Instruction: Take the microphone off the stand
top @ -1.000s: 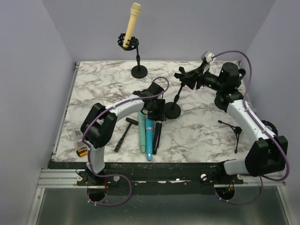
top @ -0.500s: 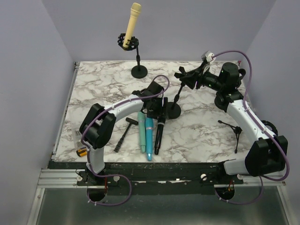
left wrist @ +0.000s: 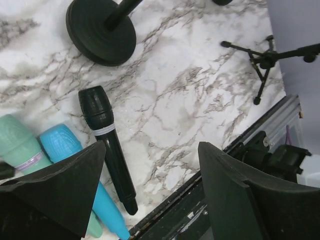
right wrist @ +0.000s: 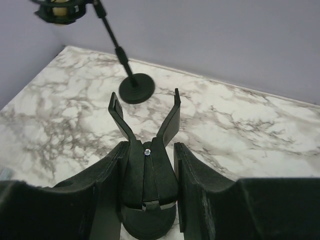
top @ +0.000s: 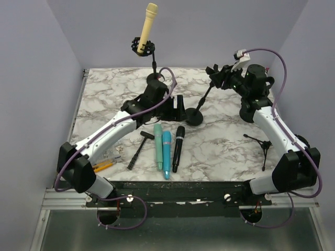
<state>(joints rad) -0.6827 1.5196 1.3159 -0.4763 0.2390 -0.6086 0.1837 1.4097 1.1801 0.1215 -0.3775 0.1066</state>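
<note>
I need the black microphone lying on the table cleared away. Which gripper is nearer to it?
Left. The left gripper hovers open well above and beside the black microphone. The right gripper is farther back, clamped on the stand's empty clip.

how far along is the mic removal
Done: the black microphone lies on the table, out of the empty clip. In hand: right gripper clamps that clip; left gripper is open and empty. Left: release it; the cream microphone sits in the far stand.
</note>
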